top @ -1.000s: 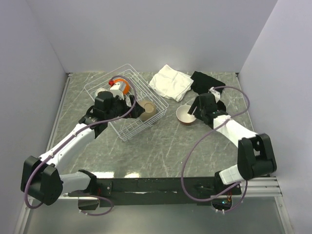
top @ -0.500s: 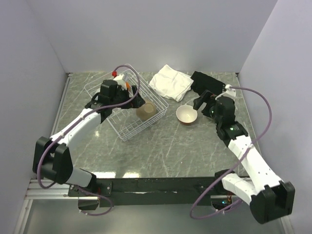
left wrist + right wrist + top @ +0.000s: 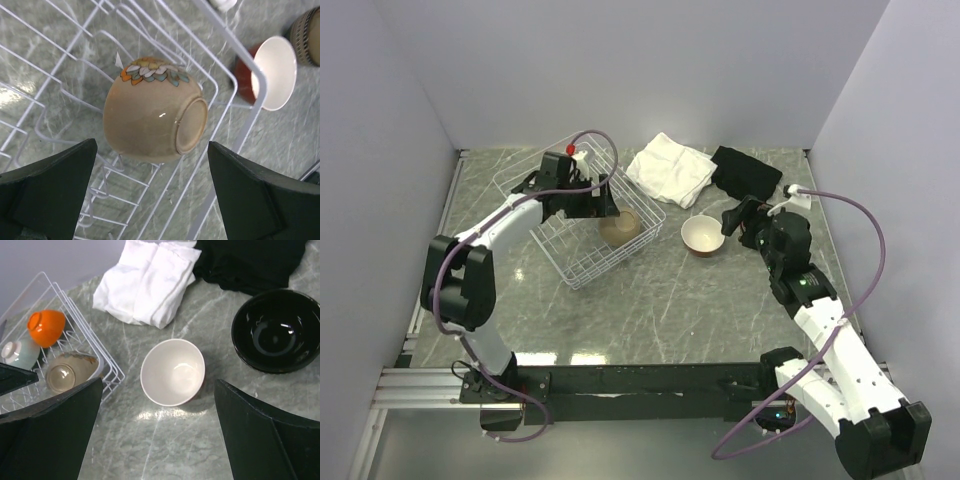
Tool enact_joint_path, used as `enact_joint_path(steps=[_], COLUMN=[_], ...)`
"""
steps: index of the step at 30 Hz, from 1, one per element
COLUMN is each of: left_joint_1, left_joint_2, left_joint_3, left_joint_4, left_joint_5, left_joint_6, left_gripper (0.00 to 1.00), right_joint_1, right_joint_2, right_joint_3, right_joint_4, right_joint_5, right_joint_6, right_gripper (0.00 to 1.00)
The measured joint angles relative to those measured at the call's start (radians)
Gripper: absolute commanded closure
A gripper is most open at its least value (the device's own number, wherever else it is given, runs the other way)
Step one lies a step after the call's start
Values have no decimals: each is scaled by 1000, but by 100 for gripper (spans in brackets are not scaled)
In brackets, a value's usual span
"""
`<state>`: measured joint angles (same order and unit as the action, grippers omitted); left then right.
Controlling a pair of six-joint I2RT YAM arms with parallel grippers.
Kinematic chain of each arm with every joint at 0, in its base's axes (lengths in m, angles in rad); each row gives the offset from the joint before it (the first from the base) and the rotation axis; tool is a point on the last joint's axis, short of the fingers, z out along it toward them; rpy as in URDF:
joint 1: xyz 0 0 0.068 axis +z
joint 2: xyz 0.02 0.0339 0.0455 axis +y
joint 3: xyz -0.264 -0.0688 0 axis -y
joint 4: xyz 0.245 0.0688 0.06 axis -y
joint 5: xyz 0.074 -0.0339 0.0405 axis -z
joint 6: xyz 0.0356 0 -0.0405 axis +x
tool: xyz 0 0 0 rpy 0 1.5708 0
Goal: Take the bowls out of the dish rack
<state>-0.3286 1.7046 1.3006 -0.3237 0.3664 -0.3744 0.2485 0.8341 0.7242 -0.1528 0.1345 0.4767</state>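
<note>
Bowl (image 3: 155, 122) of glossy tan ceramic lies tipped in wire rack (image 3: 570, 256); left hand (image 3: 151, 150), right hand (image 3: 159, 385) gape.

Bright, even light from overhead; shadows are soft. The polished grey-green marbled surface (image 3: 670, 300) throws white glare near its front edge, the glossy black round bowl (image 3: 276, 330) glints, and the wrist views' bottom corners look perhaps slightly blurred.

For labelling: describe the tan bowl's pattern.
Tan bowl: plain, with orange, white and teal petals near the rim. Best in left wrist view.
</note>
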Motion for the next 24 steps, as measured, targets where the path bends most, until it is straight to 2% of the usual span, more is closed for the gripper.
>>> enact_joint_path(steps=[10, 24], left_joint_1=[0, 0], left_joint_2=[92, 111], left_joint_3=[40, 60], left_joint_4=[-48, -34], left_joint_5=[64, 45], left_joint_6=[50, 94], left_gripper=[1, 1], right_joint_1=[0, 0], right_joint_2=[-8, -24], right_joint_3=[-13, -21], right_joint_4=[-35, -58], right_joint_5=[-9, -16], right_joint_6=[-11, -26], right_gripper=[0, 0])
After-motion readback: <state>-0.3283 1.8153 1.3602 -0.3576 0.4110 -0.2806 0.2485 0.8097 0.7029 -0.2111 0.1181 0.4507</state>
